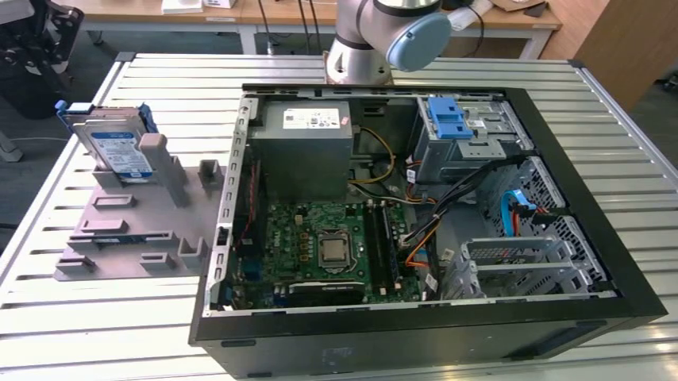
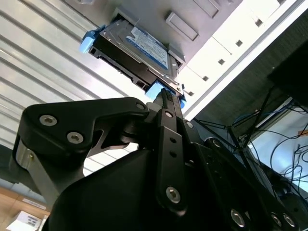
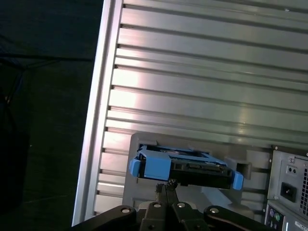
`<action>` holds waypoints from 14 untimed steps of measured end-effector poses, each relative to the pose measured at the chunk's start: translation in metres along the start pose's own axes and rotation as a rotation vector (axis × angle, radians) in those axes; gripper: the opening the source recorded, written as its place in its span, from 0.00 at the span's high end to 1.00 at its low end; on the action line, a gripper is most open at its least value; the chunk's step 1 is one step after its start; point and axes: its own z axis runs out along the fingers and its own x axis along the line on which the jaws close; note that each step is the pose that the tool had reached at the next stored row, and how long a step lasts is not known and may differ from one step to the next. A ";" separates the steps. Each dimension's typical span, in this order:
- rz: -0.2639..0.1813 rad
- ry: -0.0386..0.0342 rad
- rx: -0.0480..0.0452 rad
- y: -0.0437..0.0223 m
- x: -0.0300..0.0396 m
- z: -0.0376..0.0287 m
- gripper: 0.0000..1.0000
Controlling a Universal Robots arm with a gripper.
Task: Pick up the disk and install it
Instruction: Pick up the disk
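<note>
The disk (image 1: 117, 147), silver with a white-and-blue label and a blue frame, stands on edge in a grey fixture (image 1: 127, 230) at the exterior view's left. Both wrist views show the disk (image 2: 139, 45) (image 3: 187, 168) some way beyond my gripper (image 3: 166, 184) (image 2: 163, 94). The black fingers meet at their tips with nothing between them, and they do not touch the disk. The arm's base (image 1: 360, 40) rises at the table's far edge.
An open black computer case (image 1: 593, 190) lies to the right of the fixture, with a grey power-supply box (image 1: 307, 147), a green motherboard (image 1: 329, 246) and a drive cage with a blue latch (image 1: 450, 119). The slatted metal table (image 1: 106, 317) ends near the fixture.
</note>
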 end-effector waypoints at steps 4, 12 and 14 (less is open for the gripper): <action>-0.037 0.0015 -0.0003 0.0000 0.0000 0.0001 0.89; -0.141 0.0057 0.0000 0.0000 0.0000 0.0002 0.89; -0.169 0.0067 -0.0005 0.0000 0.0000 0.0003 0.89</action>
